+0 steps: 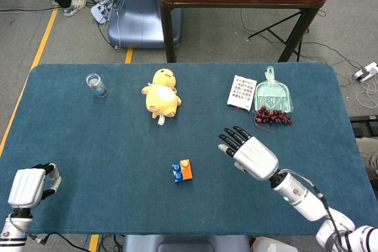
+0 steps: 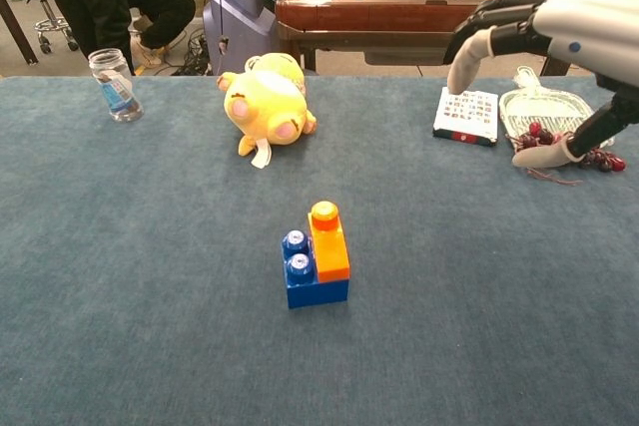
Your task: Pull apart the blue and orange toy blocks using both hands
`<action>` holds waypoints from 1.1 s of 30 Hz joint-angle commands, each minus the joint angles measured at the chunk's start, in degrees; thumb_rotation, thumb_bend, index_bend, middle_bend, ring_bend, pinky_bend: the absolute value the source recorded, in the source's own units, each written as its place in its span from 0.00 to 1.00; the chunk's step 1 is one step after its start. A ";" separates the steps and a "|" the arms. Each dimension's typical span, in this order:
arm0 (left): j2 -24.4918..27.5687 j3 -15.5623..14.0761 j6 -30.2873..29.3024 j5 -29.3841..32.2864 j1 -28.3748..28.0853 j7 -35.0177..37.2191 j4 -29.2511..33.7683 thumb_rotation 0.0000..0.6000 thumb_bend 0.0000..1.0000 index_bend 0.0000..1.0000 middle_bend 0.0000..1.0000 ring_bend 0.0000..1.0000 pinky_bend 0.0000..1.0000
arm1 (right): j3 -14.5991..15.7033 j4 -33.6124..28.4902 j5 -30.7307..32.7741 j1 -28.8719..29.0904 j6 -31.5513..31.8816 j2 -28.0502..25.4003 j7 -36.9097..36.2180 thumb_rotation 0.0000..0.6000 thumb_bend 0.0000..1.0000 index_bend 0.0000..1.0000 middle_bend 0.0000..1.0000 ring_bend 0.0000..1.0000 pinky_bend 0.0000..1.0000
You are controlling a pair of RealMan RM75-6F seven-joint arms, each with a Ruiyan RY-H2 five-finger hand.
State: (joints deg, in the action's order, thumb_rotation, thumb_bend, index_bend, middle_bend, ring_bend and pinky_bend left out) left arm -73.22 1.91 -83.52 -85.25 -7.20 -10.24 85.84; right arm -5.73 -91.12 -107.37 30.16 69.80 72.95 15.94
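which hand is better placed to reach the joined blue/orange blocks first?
Right. The right hand hovers open over the table, just right of the joined blue and orange toy blocks, fingers spread. The left hand sits at the near-left table edge, fingers curled, much farther away.

Joined blocks sit mid-table, plush toy behind, right hand to their right

Bare surface lies between the right hand and the joined blocks to its left, nothing standing between. Behind the hand sit the grapes, card pack and dustpan; the plush toy lies well beyond the blocks.
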 commanded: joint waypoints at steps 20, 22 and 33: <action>-0.09 -0.24 1.10 0.70 -0.14 -0.90 0.40 1.00 0.38 0.39 0.59 0.60 0.80 | 3.83 15.75 -6.55 7.31 3.17 10.67 -8.15 1.00 0.02 0.29 0.21 0.12 0.21; -0.11 -0.25 1.23 0.75 -0.18 -1.04 0.48 1.00 0.38 0.39 0.59 0.60 0.80 | 4.19 17.79 -7.39 7.98 4.24 11.75 -9.68 1.00 0.01 0.29 0.21 0.12 0.21; -0.47 -0.52 1.93 1.23 -0.19 -1.35 0.38 1.00 0.38 0.39 0.59 0.60 0.80 | 6.07 29.79 -10.26 12.71 7.70 17.96 -17.21 1.00 0.02 0.29 0.21 0.12 0.21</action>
State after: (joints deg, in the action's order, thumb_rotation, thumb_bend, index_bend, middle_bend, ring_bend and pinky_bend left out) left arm -73.68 1.39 -81.59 -84.02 -7.39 -11.59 86.23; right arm -0.15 -62.66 -117.12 41.93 76.88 89.88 -0.16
